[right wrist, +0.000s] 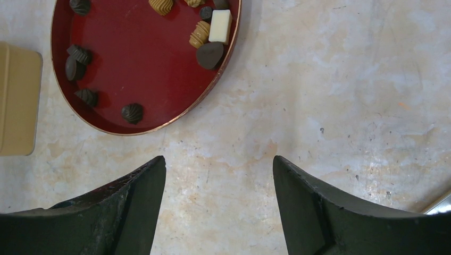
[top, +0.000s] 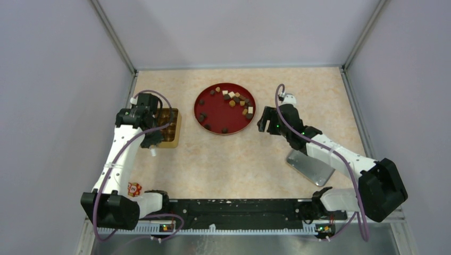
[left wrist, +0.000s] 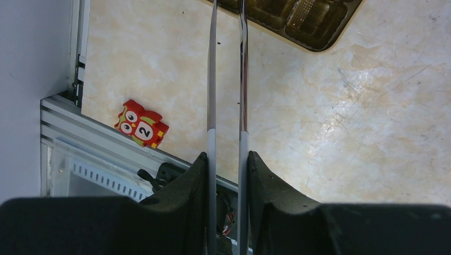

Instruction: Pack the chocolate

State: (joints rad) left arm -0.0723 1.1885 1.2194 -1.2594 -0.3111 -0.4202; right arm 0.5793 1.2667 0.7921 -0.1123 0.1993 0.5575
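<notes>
Presently, the chocolate (top: 232,103) is seen as small dark, tan and white pieces scattered on a round red plate (top: 213,112) at the middle of the table (top: 239,159). Most pieces are gathered toward the plate's far side, and a few dark ones lie along its left and near edge. The left gripper (left wrist: 227,155) is clamped on a pair of long thin tongs (left wrist: 213,79). Their blades are held close together and reach toward a gold tray (left wrist: 298,16) with moulded pockets, left of the plate. Whether any piece is caught at the tips cannot be told. The right gripper (right wrist: 218,159) is held with its fingers wide apart and nothing between them, just beside the plate's right rim. A red owl block (left wrist: 141,127) lies near the left arm's base. A metal lid (top: 310,166) is partly covered by the right arm.
</notes>
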